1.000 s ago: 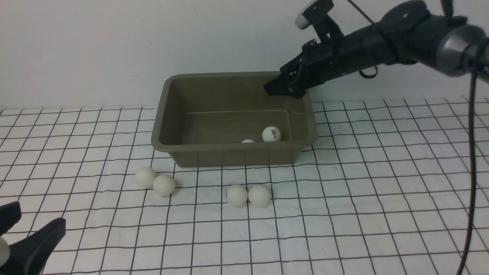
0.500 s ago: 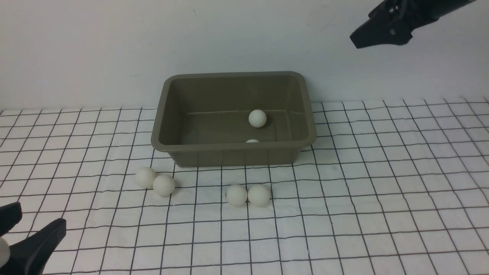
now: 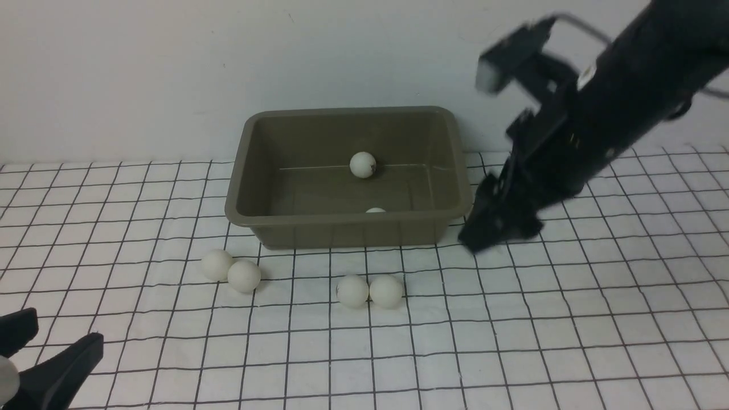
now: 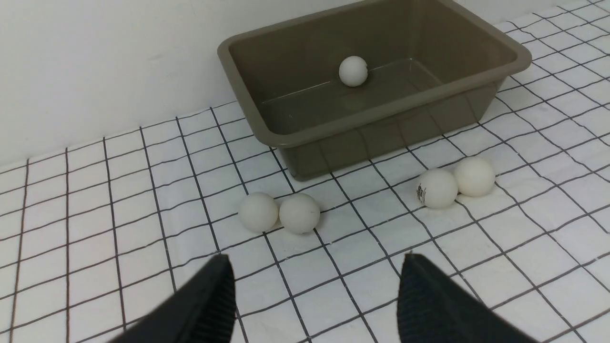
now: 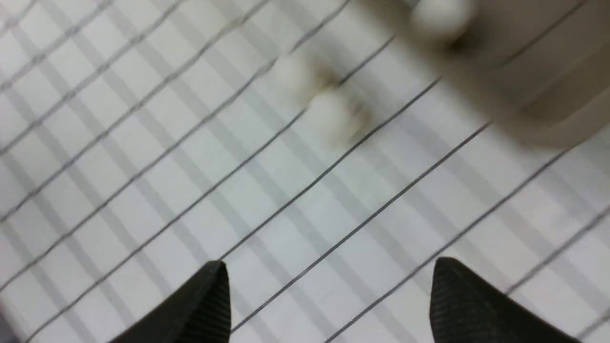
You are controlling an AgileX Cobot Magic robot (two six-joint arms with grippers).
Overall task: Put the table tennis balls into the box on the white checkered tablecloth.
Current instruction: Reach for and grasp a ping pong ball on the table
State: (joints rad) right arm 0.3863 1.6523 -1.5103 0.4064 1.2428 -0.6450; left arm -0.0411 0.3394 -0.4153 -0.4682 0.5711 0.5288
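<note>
The olive-brown box [image 3: 342,233] stands at the back of the white checkered tablecloth [image 3: 569,319]. One table tennis ball [image 3: 363,164] lies inside near the far wall. A second ball [image 3: 375,210] peeks over the front rim. In front of the box, two pairs of balls rest on the cloth, one at left [image 3: 230,270] and one at centre [image 3: 370,291]. My right gripper [image 3: 484,233] hangs well above the cloth beside the box's right front corner, blurred, open and empty [image 5: 330,263]. Open and empty too, my left gripper [image 4: 315,259] sits at the near left, short of the left pair [image 4: 279,212].
A plain white wall [image 3: 142,68] rises right behind the box. The right arm [image 3: 615,114] slants down from the upper right, over the cloth to the right of the box.
My right arm lifted away from above the box, then swung back to hang well above the cloth by its right front corner. The ball in the box rolled back and to the left. The left gripper stayed put.
</note>
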